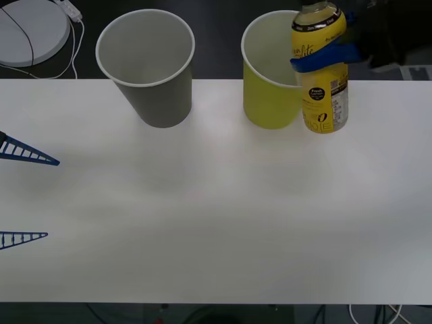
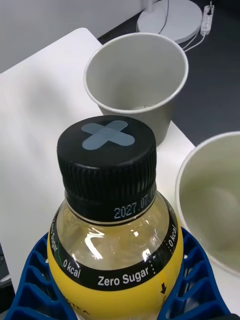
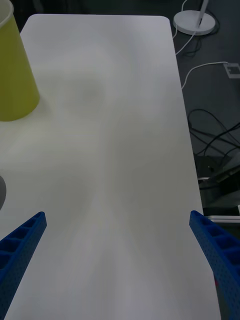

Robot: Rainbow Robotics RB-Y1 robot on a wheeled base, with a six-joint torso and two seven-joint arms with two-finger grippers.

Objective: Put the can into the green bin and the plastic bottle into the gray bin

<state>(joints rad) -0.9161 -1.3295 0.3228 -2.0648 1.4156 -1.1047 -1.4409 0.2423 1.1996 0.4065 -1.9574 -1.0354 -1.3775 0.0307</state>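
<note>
My right gripper [image 1: 325,58] is shut on the plastic bottle [image 1: 320,81], which has a yellow label and a black cap. It holds the bottle upright, just to the right of the green bin [image 1: 268,88]. In the right wrist view the bottle [image 2: 112,210] stands between the blue fingers [image 2: 30,285], with the gray bin [image 2: 135,75] beyond it and the green bin [image 2: 215,200] beside it. The gray bin [image 1: 148,67] stands to the left of the green one. Both bins look empty. My left gripper [image 1: 40,197] waits open at the table's left side, nothing between its fingers [image 3: 22,245]. The can is out of view.
The white table [image 1: 216,223] stretches bare in front of the bins, which stand near its far edge. A white round lamp base [image 1: 30,30] with a cable lies beyond the far left corner. Cables [image 3: 215,150] lie on the floor past the table's side.
</note>
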